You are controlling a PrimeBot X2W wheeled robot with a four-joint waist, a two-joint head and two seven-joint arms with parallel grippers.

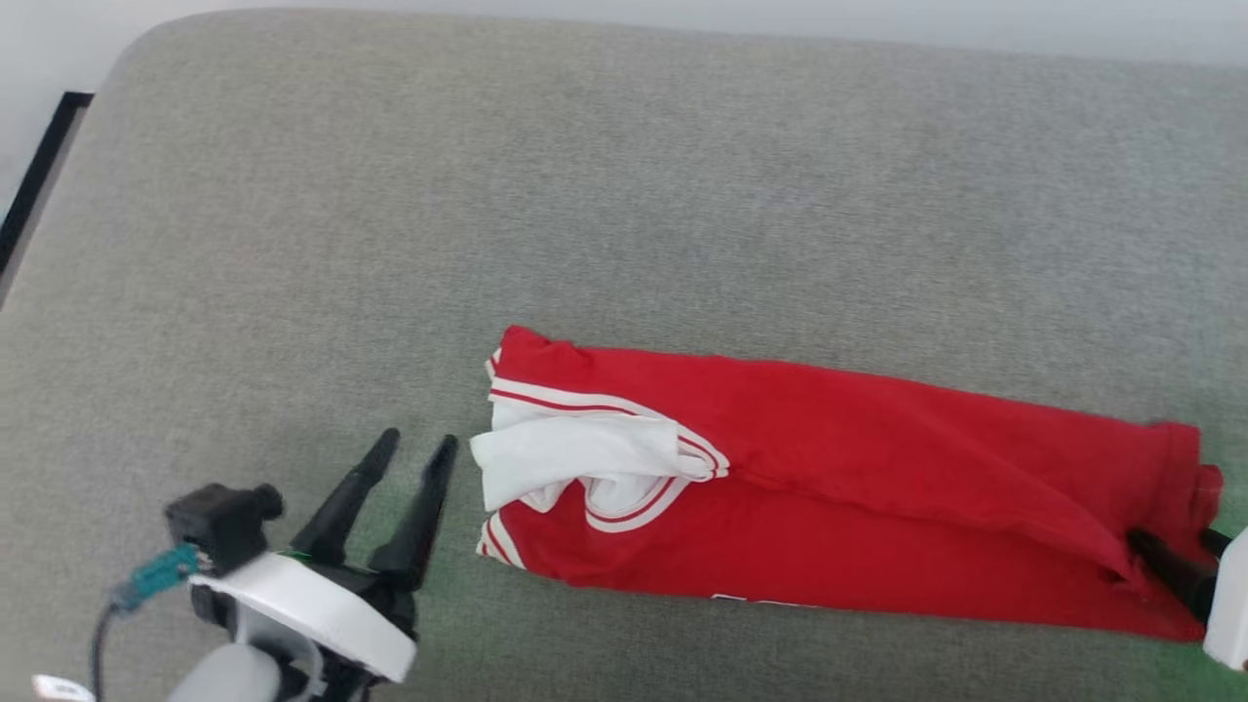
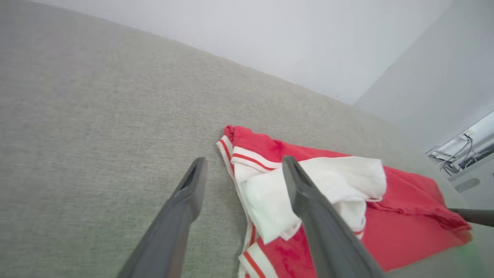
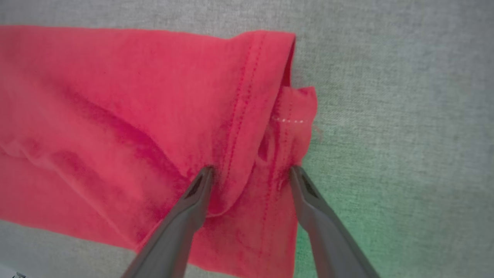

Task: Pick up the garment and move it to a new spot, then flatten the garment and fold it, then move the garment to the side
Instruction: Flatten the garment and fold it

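A grey woven surface (image 1: pixel 624 195) spans the head view, with its rounded corner at the upper left, where a dark strip (image 1: pixel 39 166) runs beside it. In the left wrist view, plain white walls (image 2: pixel 270 34) meet at the upper right, and cables (image 2: pixel 457 156) hang at the right edge.

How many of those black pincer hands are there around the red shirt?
2. The left gripper is open beside the white-sleeved end of the garment; the right gripper is open over its opposite hem end.

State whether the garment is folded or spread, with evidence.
Folded: the garment forms a long narrow band, red layers overlapping, white sleeve tucked on top.
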